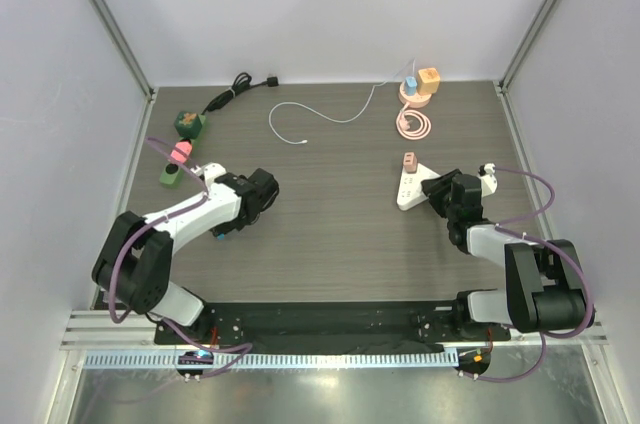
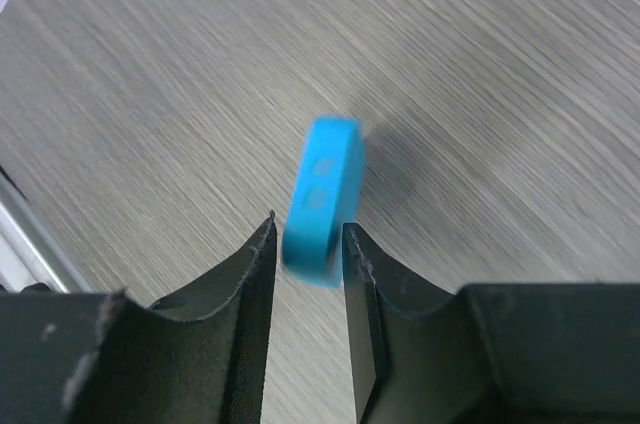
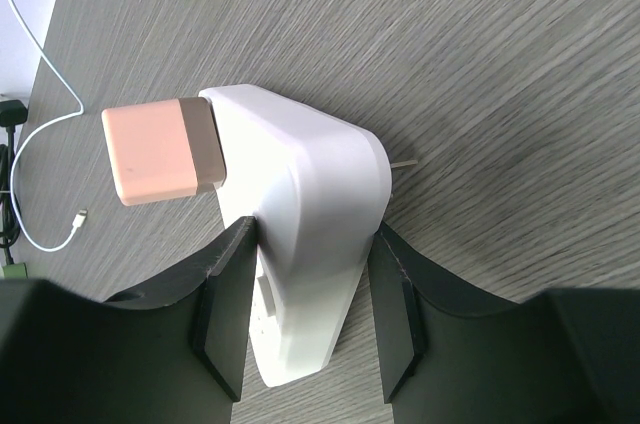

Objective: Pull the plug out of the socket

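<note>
Blue plug [image 2: 322,194] sits inside left claw [image 2: 308,232], grip unclear; right claw [image 3: 315,229] pinches socket [image 3: 300,159]

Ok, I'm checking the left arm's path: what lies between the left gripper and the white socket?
Nothing. In the top view the table between the left gripper and the white socket is bare; the white cable lies farther back.

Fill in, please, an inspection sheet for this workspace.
Surface: grey wood-grain table.
Job's things: pink plug seated in white socket; blue plug at left gripper, blurred.
Clutter: green sockets far left; round pink socket at the back.
Grippers: right gripper clamps white socket; left gripper's hold unclear.
Cables: white cable, black cable, pink coil, all loose at the back.
Surroundings: white walls, metal frame posts.
</note>
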### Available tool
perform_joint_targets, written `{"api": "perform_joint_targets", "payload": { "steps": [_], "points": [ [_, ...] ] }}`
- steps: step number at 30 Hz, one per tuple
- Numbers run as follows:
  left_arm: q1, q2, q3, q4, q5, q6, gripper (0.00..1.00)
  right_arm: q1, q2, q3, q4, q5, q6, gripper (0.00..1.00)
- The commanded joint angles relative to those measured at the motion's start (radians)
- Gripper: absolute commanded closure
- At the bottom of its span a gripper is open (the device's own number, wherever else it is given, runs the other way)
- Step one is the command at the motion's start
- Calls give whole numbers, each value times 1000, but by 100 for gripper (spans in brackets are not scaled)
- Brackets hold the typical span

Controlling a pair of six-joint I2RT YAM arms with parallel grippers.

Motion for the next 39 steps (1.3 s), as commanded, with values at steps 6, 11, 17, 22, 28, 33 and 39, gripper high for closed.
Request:
{"api": "perform_joint_targets", "payload": {
  "steps": [6,11,17,22,28,33,39],
  "points": [
    [126,69,20,-13,-19,-44,60,-3,53,-14,-197,44,-82,99],
    [133,83,70,-36,-10,-28,45,-3,59,-8,-204,42,-85,99],
    [53,23,144,-99,-102,1,0,-4,61,-4,-209,42,-88,99],
    [10,-72,92,285,276,316,0,-3,65,1,-209,42,-85,99],
    [-88,-20,65,881,726,505,9,-3,56,-13,-198,42,-88,99],
    [-197,260,292,947,884,571,13,-4,69,1,-206,36,-96,99],
    [-248,552,644,932,1050,545,12,-4,68,1,-201,36,-99,99]
  ]
}}
